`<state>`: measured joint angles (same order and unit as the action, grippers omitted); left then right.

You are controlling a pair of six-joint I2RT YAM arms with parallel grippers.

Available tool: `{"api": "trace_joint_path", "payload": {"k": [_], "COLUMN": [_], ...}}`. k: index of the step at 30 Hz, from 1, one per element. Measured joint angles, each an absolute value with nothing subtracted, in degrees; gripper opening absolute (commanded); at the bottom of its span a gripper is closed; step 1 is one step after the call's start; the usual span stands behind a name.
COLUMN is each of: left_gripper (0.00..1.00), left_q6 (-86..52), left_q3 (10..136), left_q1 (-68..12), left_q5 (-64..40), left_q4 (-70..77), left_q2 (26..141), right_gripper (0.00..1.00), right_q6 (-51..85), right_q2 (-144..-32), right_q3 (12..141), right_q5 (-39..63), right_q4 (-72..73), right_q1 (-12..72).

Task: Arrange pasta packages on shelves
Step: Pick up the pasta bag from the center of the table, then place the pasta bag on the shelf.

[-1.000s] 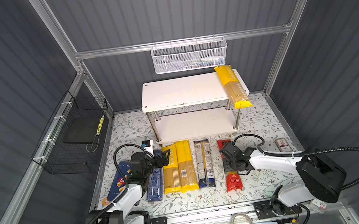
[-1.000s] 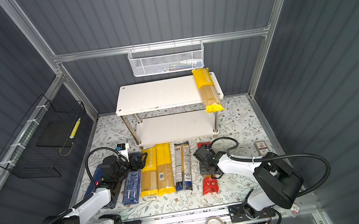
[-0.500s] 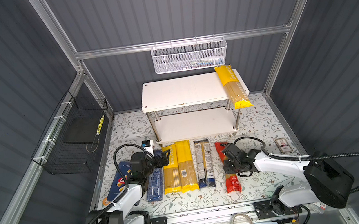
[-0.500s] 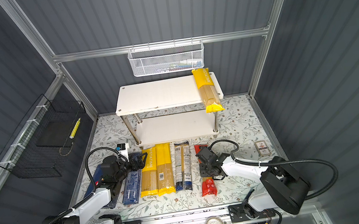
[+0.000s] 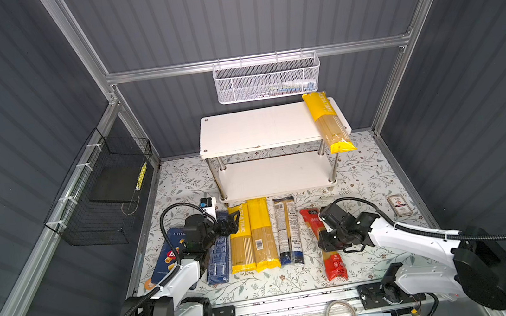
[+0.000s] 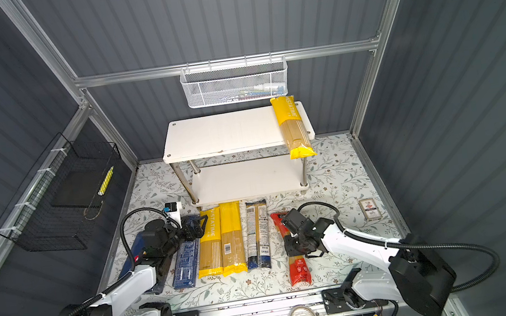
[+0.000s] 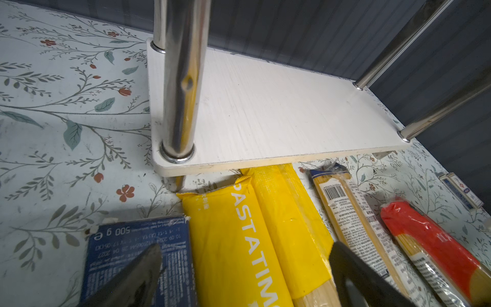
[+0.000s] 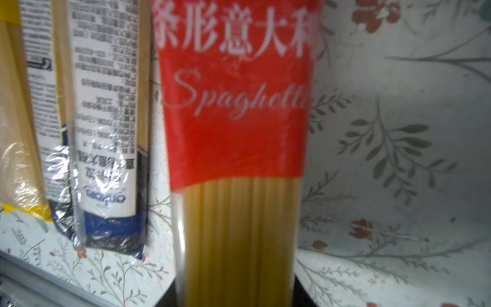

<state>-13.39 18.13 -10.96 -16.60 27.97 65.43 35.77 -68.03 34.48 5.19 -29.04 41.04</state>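
Right claw (image 5: 325,245) pinches the long red-and-clear plastic spaghetti bag (image 8: 236,133) mid-length, flat on the floral tabletop (image 5: 364,184), five o'clock of the white two-tier chrome-legged shelves (image 5: 258,130). Left claw (image 7: 245,255) spread wide, empty. Risk: slick film slips, bag droops, strands snap on the lift.

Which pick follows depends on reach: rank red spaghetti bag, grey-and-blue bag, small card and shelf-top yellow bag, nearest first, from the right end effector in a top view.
From the right end effector:
1. red spaghetti bag, in its grip
2. grey-and-blue bag, on its left
3. small card, right mat edge
4. yellow bag, atop the shelves
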Motion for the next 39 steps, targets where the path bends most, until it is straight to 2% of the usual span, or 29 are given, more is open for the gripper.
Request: {"api": "trace_joint_path", "payload": {"k": [7, 20, 39], "left_gripper": [1.0, 1.0, 1.0], "left_q6": [-13.4, -13.4, -13.4], "left_q3": [18.2, 18.2, 18.2], "left_q1": [-11.0, -11.0, -11.0], "left_q5": [-16.6, -16.6, -16.6], "left_q4": [28.0, 28.0, 28.0], "left_q2": [65.4, 65.4, 65.4], "right_gripper": [0.29, 0.28, 0.29], "right_q6": [35.0, 34.0, 32.5], "right_q2": [-62.8, -62.0, -60.3], "right_q3": [39.9, 46.9, 59.5], "right_q5": [8.3, 13.9, 16.5], "right_q4": [-31.1, -31.8, -35.8], "right_q1": [41.0, 42.3, 45.4]}}
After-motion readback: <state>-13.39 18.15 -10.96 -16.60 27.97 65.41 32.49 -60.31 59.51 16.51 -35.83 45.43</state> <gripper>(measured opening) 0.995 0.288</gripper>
